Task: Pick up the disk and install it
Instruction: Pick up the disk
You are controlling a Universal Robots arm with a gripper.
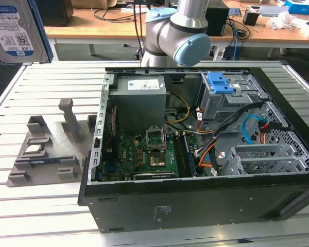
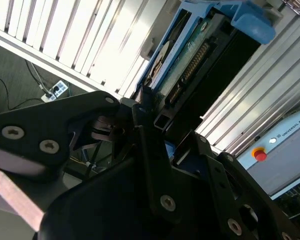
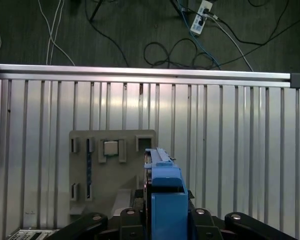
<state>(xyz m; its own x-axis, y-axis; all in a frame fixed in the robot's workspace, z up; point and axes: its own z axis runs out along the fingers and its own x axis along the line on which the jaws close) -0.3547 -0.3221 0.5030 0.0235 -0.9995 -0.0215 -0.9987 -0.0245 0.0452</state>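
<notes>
Our fingers [image 2: 144,107] are closed on one end of the disk [image 1: 15,31], held up above the table [image 1: 41,216], roughly over the grey rack [image 1: 46,154]. Gripped so narrowly, it could tilt or slip, then snag on cables [image 1: 232,119] inside the computer case [image 1: 195,200].

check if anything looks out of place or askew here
The disk hangs in the air at the exterior view's upper left, off the table and outside the open case, clamped in the gripper in both wrist views. Nothing looks spilled or damaged.
</notes>
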